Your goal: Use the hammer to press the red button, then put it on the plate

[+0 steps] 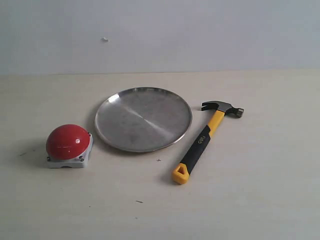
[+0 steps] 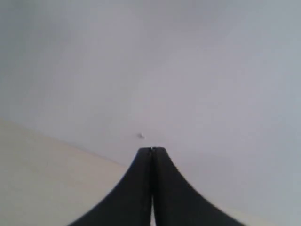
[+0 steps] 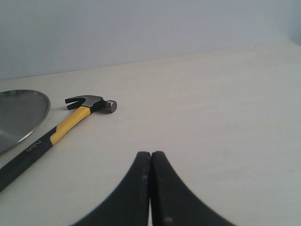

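The hammer (image 1: 205,139) lies flat on the table right of the plate (image 1: 143,118), head toward the back, yellow looped end toward the front. The red button (image 1: 68,144) sits on its grey base left of the plate. Neither arm shows in the exterior view. In the right wrist view my right gripper (image 3: 151,153) is shut and empty, well short of the hammer (image 3: 70,120), with the plate's rim (image 3: 40,117) beside it. My left gripper (image 2: 151,149) is shut and empty, facing the wall; no task object shows there.
A pale wall (image 1: 160,35) closes the back of the beige table (image 1: 250,200). A small white speck (image 1: 105,39) marks the wall. A few dark specks lie on the table near the front.
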`<state>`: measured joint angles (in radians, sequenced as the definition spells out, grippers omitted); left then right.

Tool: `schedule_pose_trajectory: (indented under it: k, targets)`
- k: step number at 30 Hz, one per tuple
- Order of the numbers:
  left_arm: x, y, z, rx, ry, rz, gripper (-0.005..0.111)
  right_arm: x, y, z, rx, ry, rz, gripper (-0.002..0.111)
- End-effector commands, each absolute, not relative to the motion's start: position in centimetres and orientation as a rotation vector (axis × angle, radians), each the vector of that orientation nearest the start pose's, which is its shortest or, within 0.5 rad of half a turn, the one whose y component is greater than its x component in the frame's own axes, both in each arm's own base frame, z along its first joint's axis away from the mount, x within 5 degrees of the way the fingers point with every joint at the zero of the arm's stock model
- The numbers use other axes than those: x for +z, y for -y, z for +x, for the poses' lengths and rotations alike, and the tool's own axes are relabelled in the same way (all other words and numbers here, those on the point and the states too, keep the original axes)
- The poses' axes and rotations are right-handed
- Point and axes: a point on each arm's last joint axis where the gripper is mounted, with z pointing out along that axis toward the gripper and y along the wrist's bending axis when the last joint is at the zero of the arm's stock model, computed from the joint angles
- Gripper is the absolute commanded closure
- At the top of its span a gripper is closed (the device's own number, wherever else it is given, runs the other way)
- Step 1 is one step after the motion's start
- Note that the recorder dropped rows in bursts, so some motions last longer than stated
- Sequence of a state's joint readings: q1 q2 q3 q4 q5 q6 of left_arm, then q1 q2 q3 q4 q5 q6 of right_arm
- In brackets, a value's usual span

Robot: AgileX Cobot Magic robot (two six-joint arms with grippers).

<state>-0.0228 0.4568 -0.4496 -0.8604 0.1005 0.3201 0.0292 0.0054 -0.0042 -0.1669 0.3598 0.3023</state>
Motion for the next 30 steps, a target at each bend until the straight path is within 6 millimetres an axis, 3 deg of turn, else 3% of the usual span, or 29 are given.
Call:
schedule_pose_trajectory:
  k: [1,8,14,17,25,30]
  targets:
    - [34.6,2.5,15.6,-0.478,-1.821,-0.114,0.107,18.2,0.4,5.3,0.07,-1.823,0.152,0.108]
    - [34.4,4.8,24.9,-0.515,-2.207,0.202,0.107,18.2,0.4,5.3,0.07,-1.823,0.152,0.108]
    - [31.6,7.0,29.7,-0.085,-2.427,0.355,0.107,18.2,0.4,5.3,0.07,-1.823,0.152,0.108]
    - [30.6,9.9,31.3,0.03,-2.456,0.439,0.107,18.2,0.4,5.3,0.071,-1.822,0.154,0.108]
    - [26.9,21.2,34.7,-0.024,-2.603,0.715,0.107,18.2,0.4,5.3,0.07,-1.823,0.152,0.108]
    - [24.9,28.1,35.7,-0.016,-2.626,0.87,0.107,18.2,0.4,5.3,0.07,-1.823,0.152,0.108]
